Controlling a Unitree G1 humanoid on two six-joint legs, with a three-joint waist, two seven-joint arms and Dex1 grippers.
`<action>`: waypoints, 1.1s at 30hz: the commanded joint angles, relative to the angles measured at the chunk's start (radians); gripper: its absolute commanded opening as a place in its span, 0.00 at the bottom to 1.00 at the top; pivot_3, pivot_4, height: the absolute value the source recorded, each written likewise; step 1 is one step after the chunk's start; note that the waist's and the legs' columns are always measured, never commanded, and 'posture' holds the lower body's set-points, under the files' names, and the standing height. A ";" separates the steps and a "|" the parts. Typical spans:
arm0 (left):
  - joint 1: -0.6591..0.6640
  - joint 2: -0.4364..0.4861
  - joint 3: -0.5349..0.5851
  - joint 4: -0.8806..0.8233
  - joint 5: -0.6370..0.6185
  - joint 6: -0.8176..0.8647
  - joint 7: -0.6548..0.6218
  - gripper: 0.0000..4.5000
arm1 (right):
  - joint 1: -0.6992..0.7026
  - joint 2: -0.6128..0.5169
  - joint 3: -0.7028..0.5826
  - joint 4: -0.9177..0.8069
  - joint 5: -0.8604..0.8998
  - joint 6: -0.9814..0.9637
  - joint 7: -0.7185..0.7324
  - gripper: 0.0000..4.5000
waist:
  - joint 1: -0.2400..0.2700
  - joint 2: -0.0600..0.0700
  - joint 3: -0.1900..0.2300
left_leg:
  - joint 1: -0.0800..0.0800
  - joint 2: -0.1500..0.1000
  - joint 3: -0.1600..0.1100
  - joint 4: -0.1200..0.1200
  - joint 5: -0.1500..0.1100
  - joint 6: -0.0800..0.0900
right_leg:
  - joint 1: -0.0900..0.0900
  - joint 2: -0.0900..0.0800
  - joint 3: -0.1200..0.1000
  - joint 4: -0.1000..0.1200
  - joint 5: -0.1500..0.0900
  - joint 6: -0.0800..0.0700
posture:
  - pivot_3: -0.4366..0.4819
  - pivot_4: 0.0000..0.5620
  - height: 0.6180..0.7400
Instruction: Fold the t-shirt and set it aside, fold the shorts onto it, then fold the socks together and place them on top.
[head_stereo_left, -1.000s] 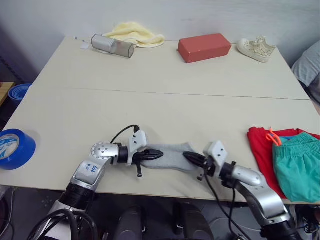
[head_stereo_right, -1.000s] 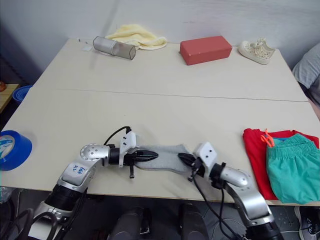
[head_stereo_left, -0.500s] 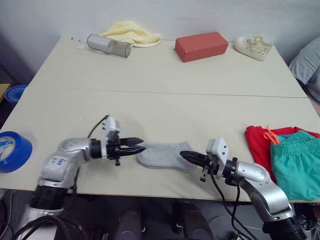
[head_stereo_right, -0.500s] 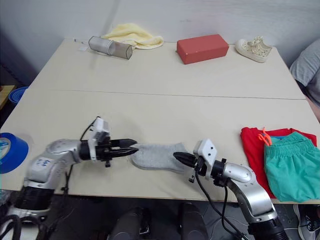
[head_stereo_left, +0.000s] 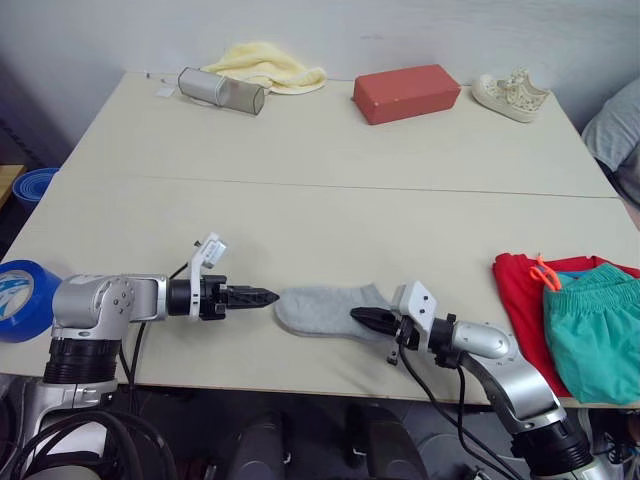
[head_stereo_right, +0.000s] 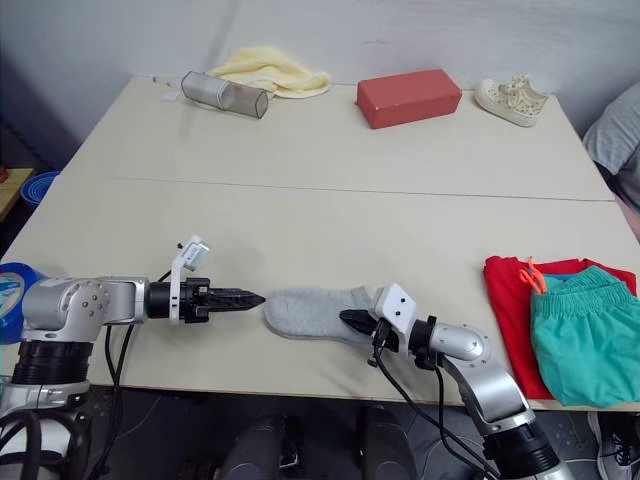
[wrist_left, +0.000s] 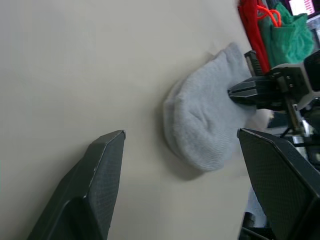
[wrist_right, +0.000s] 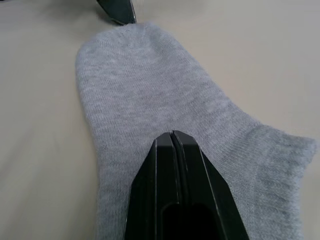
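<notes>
silver arms, black claws, black cables

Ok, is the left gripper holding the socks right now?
No, the left gripper has its fingers spread wide, apart from the socks lying on the table.

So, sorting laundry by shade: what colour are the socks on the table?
Plain light grey knit socks, seen best in the right wrist view.

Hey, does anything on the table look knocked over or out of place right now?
The clear plastic canister lies on its side at the table's far edge beside the yellow cloth. Nothing else stands out.
</notes>
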 joint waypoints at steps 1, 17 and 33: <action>-0.026 0.021 -0.078 -0.016 -0.007 0.035 -0.015 0.99 | -0.001 0.002 0.018 0.007 -0.010 0.001 0.010 0.00 | -0.001 0.000 0.000 | 0.000 0.000 0.000 0.000 0.000 0.000 | 0.000 0.000 0.000 0.000 0.000 0.000 | 0.48 0.27 1.00; -0.104 -0.073 -0.230 -0.039 0.015 0.079 0.032 0.99 | -0.013 0.012 0.027 0.012 -0.014 0.009 -0.007 0.00 | 0.003 0.000 -0.001 | 0.001 -0.001 0.000 0.000 -0.001 -0.001 | 0.001 -0.003 0.001 -0.001 -0.001 -0.001 | 0.48 0.27 1.00; -0.167 -0.091 -0.217 -0.049 0.019 0.049 0.060 0.03 | 0.007 0.007 0.032 -0.002 -0.020 0.022 -0.023 0.00 | 0.001 0.000 -0.001 | 0.000 -0.001 0.000 0.000 -0.001 -0.001 | 0.000 -0.003 0.001 -0.001 -0.001 -0.001 | 0.48 0.27 1.00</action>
